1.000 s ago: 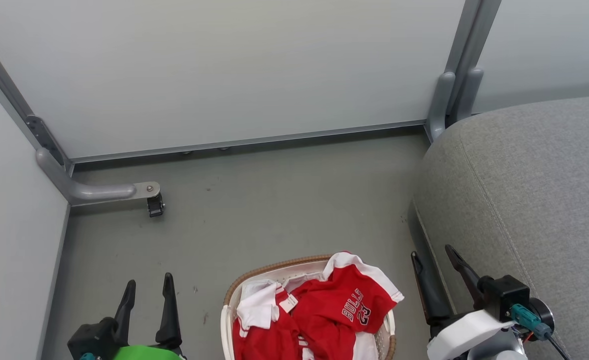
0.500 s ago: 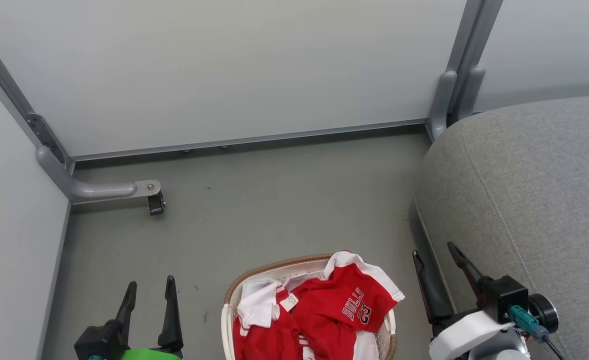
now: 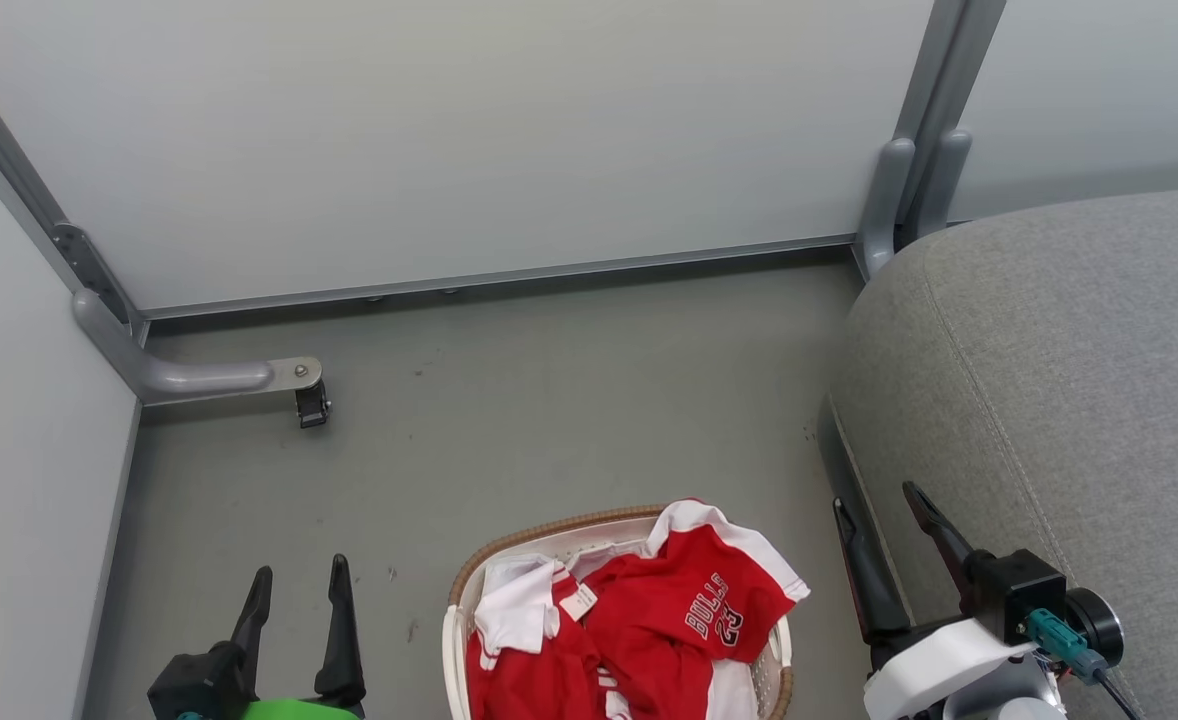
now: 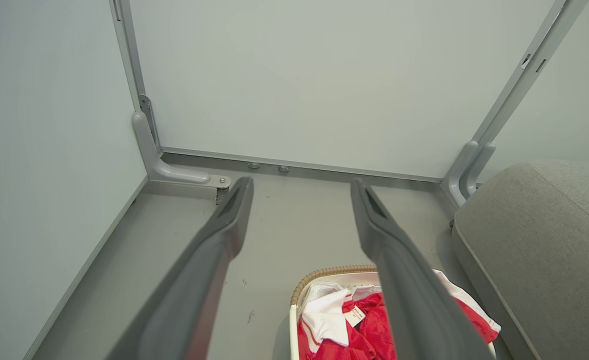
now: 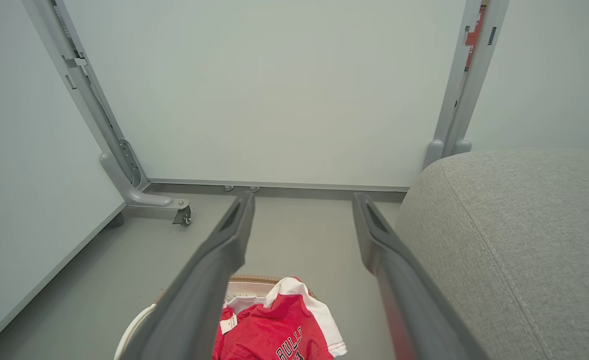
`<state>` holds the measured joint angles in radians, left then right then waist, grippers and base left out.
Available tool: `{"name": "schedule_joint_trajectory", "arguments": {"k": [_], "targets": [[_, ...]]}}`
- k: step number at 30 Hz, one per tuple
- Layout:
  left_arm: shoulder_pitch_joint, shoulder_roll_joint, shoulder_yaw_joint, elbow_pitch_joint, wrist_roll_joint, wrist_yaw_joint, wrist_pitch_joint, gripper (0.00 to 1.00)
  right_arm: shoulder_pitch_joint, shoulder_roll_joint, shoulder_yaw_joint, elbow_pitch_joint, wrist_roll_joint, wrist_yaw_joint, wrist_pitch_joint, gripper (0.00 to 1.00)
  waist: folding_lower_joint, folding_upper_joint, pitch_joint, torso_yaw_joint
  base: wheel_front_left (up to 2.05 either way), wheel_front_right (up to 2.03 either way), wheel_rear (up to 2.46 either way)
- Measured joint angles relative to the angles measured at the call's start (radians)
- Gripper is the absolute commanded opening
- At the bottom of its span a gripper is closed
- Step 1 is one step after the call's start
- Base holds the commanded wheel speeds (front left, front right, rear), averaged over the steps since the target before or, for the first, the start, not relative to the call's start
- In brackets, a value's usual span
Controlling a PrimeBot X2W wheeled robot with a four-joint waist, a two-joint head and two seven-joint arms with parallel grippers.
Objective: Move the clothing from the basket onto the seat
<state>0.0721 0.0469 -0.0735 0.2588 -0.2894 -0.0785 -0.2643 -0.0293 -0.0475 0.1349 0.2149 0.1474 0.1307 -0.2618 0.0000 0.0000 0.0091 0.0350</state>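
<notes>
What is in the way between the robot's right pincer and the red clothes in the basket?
Nothing visible. The open right pincer hovers beside the red-and-white fabric clothing, which lies uncovered in the oval white plastic basket with a brown woven rim. The big grey fabric seat is right next to it.

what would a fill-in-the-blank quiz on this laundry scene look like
The clothing in the basket is mostly ____ with white trim.
Its print reads BULLS ____.
The seat stands on the robot's ____ side of the basket.
The left gripper and right gripper both have jaws ____.
Missing: red; 23; right; open
</notes>
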Motion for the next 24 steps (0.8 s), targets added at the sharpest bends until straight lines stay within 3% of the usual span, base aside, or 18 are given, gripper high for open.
{"name": "schedule_joint_trajectory", "arguments": {"k": [14, 24], "targets": [[-0.002, 0.0, -0.014, -0.009, 0.002, 0.0, 0.0, 1.0, -0.004, 0.0, -0.007, -0.01, 0.001, 0.0, 0.0, 1.0, 0.0, 0.0, 0.023, 0.0, 0.0, 0.0, 0.0], [-0.134, 0.0, -0.135, 0.067, 0.116, -0.028, -0.001, 1.0, -0.086, 0.0, -0.048, -0.053, -0.014, 0.0, 0.0, 1.0, 0.0, 0.0, 0.125, -0.005, 0.0, 0.0, 0.0]]}}
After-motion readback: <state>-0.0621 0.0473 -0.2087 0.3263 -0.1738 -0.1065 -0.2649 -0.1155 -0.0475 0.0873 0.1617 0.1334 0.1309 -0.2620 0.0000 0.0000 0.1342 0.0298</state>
